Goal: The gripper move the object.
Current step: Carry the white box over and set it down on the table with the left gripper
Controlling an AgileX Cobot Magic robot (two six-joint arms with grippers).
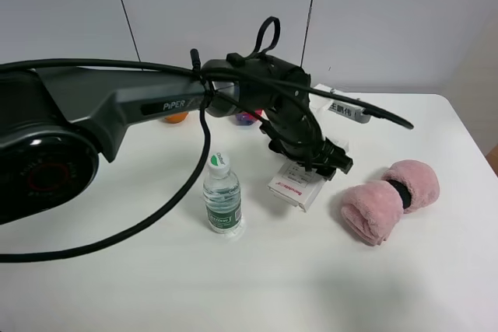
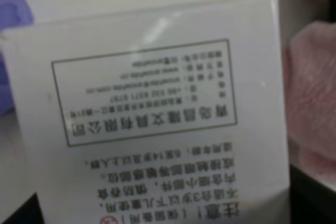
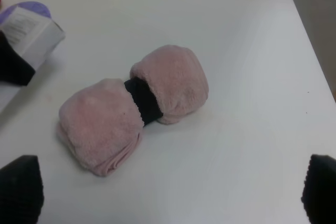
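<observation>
Two arms work at this white table (image 1: 350, 285), but the high view shows only one. In it the left gripper (image 1: 330, 164) has reached over from the left edge to about the middle of the table, pointing down toward the right edge. Its black jaws are closed around the object (image 1: 298, 190), a flat white box with small print and a red mark. The near end of the box sticks out below the jaws, toward the near edge. A clear water bottle (image 1: 222, 200) stands upright to the left of the box, apart from it. A pink rolled towel (image 1: 389, 200) with a black band lies between the box and the right edge.

One printed face of the object (image 2: 152, 103) fills the left wrist view. Black jaw tips sit against both of its sides, and pink towel shows beyond one edge.

In the right wrist view the right gripper (image 3: 168, 198) is spread wide and holds nothing. Its two black fingertips (image 3: 21, 187) hang above bare table. The towel (image 3: 134, 108) lies ahead of it, and an end of the object (image 3: 29, 27) shows further off, clear of the towel
</observation>
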